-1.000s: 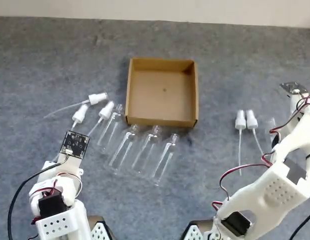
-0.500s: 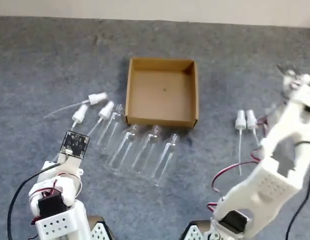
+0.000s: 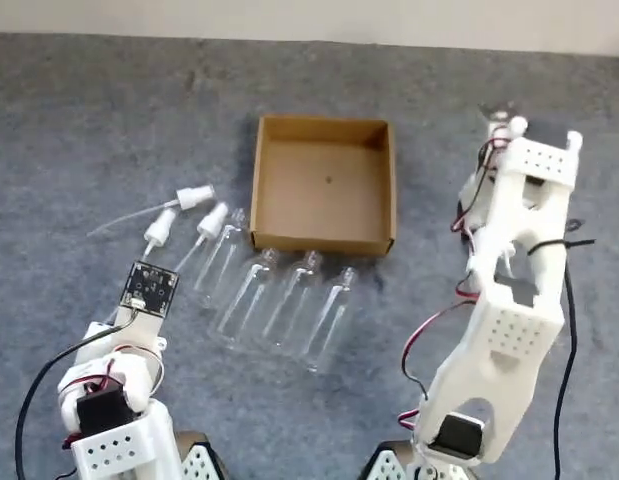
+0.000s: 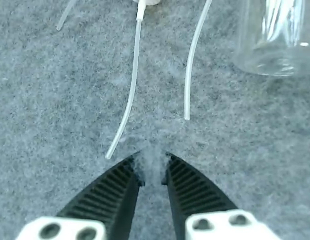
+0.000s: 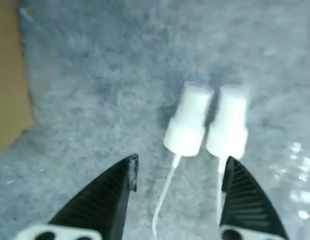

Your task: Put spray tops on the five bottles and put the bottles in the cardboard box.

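White twin spray tops [image 5: 189, 122] with thin tubes lie just ahead of the open right hand [image 5: 181, 161]; left hand [image 4: 152, 159] nearly closed.

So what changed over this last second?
The right arm swung in from the table's right edge toward the cardboard box and now stands over the two spray tops beside it, right gripper open above them, holding nothing. Nothing was grasped or released. The left arm, the box, the row of bottles and the three spray tops near that arm stayed put.
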Motion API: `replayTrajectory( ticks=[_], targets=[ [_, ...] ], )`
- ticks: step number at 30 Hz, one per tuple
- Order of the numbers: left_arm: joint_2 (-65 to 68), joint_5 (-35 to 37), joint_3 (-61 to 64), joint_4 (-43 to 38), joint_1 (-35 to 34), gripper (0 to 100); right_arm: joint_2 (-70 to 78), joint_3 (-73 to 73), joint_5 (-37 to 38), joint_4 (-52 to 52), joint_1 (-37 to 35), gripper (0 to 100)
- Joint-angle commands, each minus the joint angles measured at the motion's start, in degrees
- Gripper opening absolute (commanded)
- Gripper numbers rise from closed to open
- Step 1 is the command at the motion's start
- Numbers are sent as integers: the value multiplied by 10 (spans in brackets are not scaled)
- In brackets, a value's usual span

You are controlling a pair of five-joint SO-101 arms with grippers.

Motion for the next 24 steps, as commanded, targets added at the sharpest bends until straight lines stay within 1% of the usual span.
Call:
replayTrajectory(
  ticks=[1, 6, 16, 19, 22, 24],
  targets=[
    [-4, -5, 11, -3, -6, 14, 13, -7, -7, -13, -4, 224],
    [-4, -5, 11, -3, -6, 14, 40, -7, -7, -14, -3, 224],
    [-4, -5, 11, -3, -5, 14, 69, -7, -8, -14, -29, 220],
    [-4, -5, 11, -3, -5, 14, 73, -7, -10, -14, -30, 143],
    [-4, -5, 11, -3, -5, 14, 69, -9, -49, -12, -30, 45],
    [-4, -5, 11, -3, -5, 14, 62, -31, -65, -3, -35, 3]
  ],
)
